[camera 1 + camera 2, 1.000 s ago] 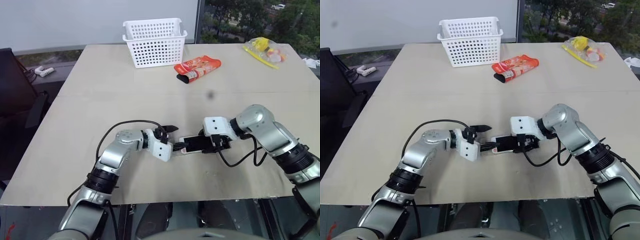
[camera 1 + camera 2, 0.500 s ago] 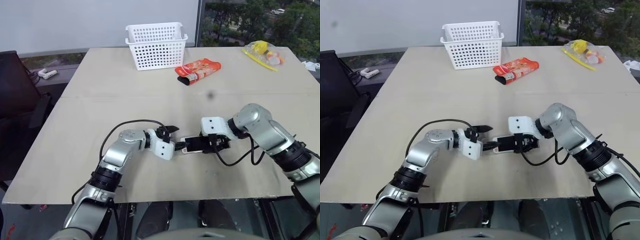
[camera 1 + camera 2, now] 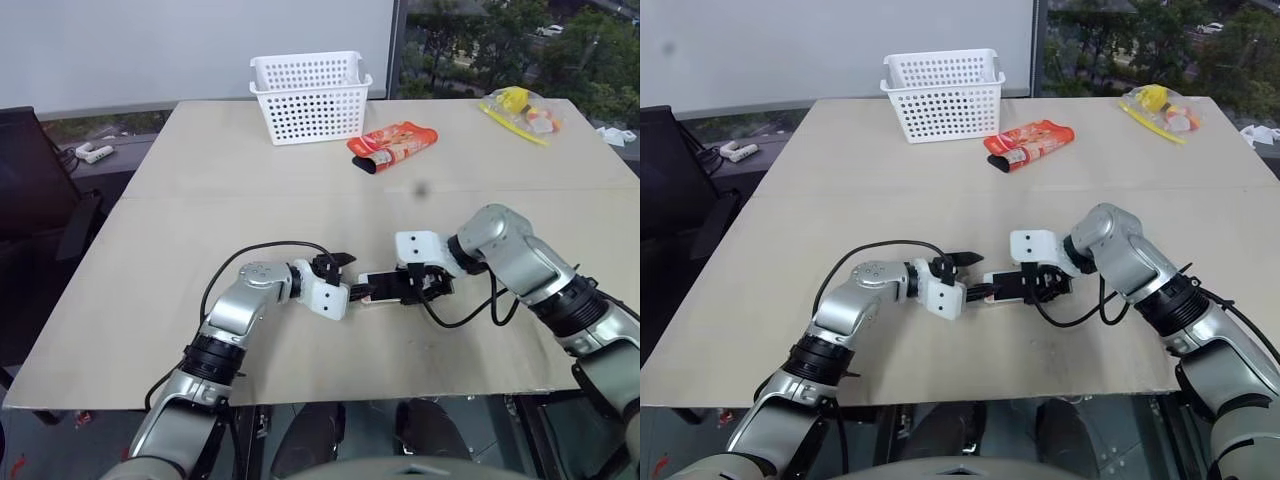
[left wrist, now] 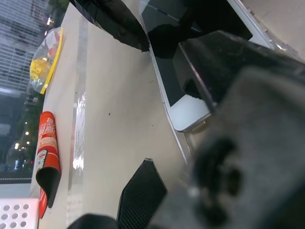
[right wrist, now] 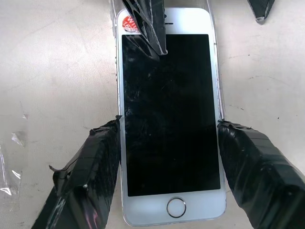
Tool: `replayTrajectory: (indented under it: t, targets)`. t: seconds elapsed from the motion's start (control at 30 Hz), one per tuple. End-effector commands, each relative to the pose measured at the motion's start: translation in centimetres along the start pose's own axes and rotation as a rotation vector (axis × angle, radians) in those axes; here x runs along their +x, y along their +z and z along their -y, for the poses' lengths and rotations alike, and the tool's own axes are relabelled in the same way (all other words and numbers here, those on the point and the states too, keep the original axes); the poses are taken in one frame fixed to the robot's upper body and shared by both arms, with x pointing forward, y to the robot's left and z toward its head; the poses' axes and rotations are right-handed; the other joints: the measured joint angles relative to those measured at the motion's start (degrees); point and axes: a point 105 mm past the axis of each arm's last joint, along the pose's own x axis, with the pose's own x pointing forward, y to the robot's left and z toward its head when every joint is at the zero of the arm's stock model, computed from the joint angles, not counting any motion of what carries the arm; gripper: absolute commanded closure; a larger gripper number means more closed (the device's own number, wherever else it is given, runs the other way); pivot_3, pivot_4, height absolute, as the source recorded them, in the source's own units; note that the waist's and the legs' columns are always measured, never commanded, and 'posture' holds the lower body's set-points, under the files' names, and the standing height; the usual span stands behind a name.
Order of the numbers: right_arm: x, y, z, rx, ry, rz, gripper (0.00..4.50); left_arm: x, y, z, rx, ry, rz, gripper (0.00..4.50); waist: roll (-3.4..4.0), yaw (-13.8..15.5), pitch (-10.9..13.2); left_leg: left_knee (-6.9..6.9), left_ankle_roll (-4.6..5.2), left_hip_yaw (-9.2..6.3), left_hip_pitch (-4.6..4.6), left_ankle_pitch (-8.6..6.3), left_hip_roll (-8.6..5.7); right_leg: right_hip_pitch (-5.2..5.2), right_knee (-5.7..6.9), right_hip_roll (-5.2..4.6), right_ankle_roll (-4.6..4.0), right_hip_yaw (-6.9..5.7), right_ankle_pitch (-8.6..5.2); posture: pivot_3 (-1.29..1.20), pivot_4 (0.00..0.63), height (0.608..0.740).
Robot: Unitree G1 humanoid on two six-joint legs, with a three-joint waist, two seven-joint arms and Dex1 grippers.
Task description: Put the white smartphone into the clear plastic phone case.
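My left pincer point(image 3: 345, 276) stands open, one finger pressing the phone's point(image 5: 169, 109) top end, I think to seat it in the clear case point(image 5: 217, 62). The phone lies flat on the desk point(image 3: 300, 200) between my arms, long axis running left to right, home button toward the right. My right pincer point(image 5: 167, 157) clamps its long edges, steadying it.
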Motion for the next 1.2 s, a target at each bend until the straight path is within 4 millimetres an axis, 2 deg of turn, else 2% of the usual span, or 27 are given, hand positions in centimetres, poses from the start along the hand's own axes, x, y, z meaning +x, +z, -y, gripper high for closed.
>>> replayTrajectory:
  t: [0.03, 0.07, 0.2, 0.27, 0.3, 0.33, 0.67, 0.83, 0.93, 1.03, 1.07, 1.13, 1.17, 1.2]
  targets:
    - [0.2, 0.1, 1.1, -0.058, -0.106, -0.020, 1.75, 0.9, -4.4, -0.1, -0.099, 0.034, -0.156, 0.57, -0.02, 0.00, -0.04, 0.00, 0.00, -0.01, 0.00, 0.00, 0.00, 0.00, 0.00, 0.00, 0.00, 0.00, 0.00, 0.00, 0.150, 0.740]
    - [0.2, 0.5, 1.4, -0.080, -0.125, -0.009, 1.75, 1.0, -4.4, -0.1, -0.104, 0.038, -0.158, 0.84, -0.07, -0.01, -0.07, -0.01, 0.00, -0.01, 0.00, 0.00, 0.00, 0.00, 0.00, 0.00, 0.00, -0.01, 0.00, 0.00, 0.150, 0.740]
    - [0.1, 1.4, 1.7, -0.142, -0.148, 0.024, 1.75, 1.2, -4.8, 0.0, -0.118, 0.026, -0.165, 2.62, -0.14, -0.74, -0.10, -0.01, -0.01, -0.04, 0.02, 0.00, 0.00, 0.00, -0.01, 0.00, 0.00, -0.03, 0.00, 0.00, 0.150, 0.740]
    - [0.0, 1.4, 1.6, -0.158, -0.151, 0.025, 0.72, 1.3, -5.0, 0.1, -0.119, 0.025, -0.170, 3.54, -0.13, -1.20, -0.09, -0.03, -0.01, -0.05, 0.02, 0.00, 0.00, -0.02, -0.01, 0.01, 0.01, -0.03, 0.00, 0.00, 0.150, 0.740]
    - [-0.1, 1.3, 1.6, -0.161, -0.153, 0.026, 0.46, 1.3, -5.0, 0.1, -0.122, 0.023, -0.172, 3.90, -0.13, -1.33, -0.09, -0.04, -0.01, -0.05, 0.02, 0.00, 0.00, -0.03, -0.01, 0.01, 0.01, -0.03, 0.00, 0.00, 0.150, 0.740]
    - [-0.2, 1.3, 1.6, -0.162, -0.155, 0.027, 0.01, 1.3, -5.1, 0.2, -0.123, 0.021, -0.174, 4.38, -0.13, -1.35, -0.09, -0.05, 0.00, -0.09, 0.02, 0.00, 0.00, -0.03, -0.02, 0.03, 0.01, -0.03, 0.00, 0.00, 0.150, 0.740]
    - [-2.0, 1.1, 0.2, -0.079, -0.128, 0.078, 0.00, 1.2, -5.8, 0.6, -0.135, 0.002, -0.195, 4.47, -0.11, -1.22, -0.06, -0.43, 0.00, -0.18, -0.07, 0.00, -0.01, -0.09, -0.41, 0.04, 0.09, -0.09, -0.02, 0.00, 0.150, 0.740]
    - [-3.3, 0.6, 0.4, -0.034, -0.149, 0.091, 0.00, 1.0, -6.0, 0.9, -0.134, -0.003, -0.200, 4.47, -0.10, -1.06, -0.06, -0.83, 0.00, -0.22, -0.08, 0.01, -0.01, -0.09, -0.83, 0.04, 0.27, -0.14, 0.11, 0.00, 0.150, 0.740]
    - [-3.7, 1.1, 0.0, 0.002, -0.150, 0.146, 0.85, 1.0, -5.9, 0.7, -0.129, 0.009, -0.194, 4.50, -0.10, -0.95, -0.06, -0.92, -0.01, -0.23, -0.12, 0.00, -0.02, -0.08, -0.94, 0.02, 0.25, -0.16, 0.11, 0.00, 0.150, 0.740]
    - [-3.8, 2.0, -0.2, 0.038, -0.146, 0.221, 2.45, 1.0, -5.9, 0.7, -0.128, 0.010, -0.189, 4.50, -0.09, -0.87, -0.06, -0.94, -0.03, -0.24, -0.13, -0.02, -0.02, -0.08, -0.94, 0.00, 0.27, -0.16, 0.09, 0.00, 0.150, 0.740]
    - [-3.6, 2.2, -0.3, 0.050, -0.145, 0.249, 2.84, 1.0, -5.9, 0.7, -0.128, 0.010, -0.188, 4.50, -0.10, -0.86, -0.06, -0.94, -0.03, -0.24, -0.13, -0.02, -0.02, -0.08, -0.94, 0.00, 0.27, -0.16, 0.09, 0.00, 0.150, 0.740]
    - [-2.9, 2.3, -1.1, 0.078, -0.118, 0.289, 3.91, 1.1, -5.9, 0.7, -0.129, 0.009, -0.187, 4.50, -0.10, -0.87, -0.06, -0.94, -0.03, -0.28, -0.13, -0.02, -0.01, -0.08, -0.94, -0.01, 0.23, -0.18, 0.06, 0.00, 0.150, 0.740]
    - [-2.4, 2.3, -1.5, 0.089, -0.107, 0.310, 4.29, 1.1, -5.9, 0.7, -0.128, 0.009, -0.186, 4.50, -0.10, -0.87, -0.06, -0.94, -0.03, -0.29, -0.13, -0.02, -0.01, -0.08, -0.94, -0.01, 0.22, -0.18, 0.05, 0.00, 0.150, 0.740]
    - [-2.0, 2.3, -1.6, 0.101, -0.106, 0.330, 4.41, 1.1, -5.9, 0.8, -0.128, 0.009, -0.186, 4.50, -0.10, -0.87, -0.06, -0.94, -0.03, -0.30, -0.13, -0.02, -0.01, -0.08, -0.94, -0.01, 0.23, -0.19, 0.06, 0.00, 0.150, 0.740]
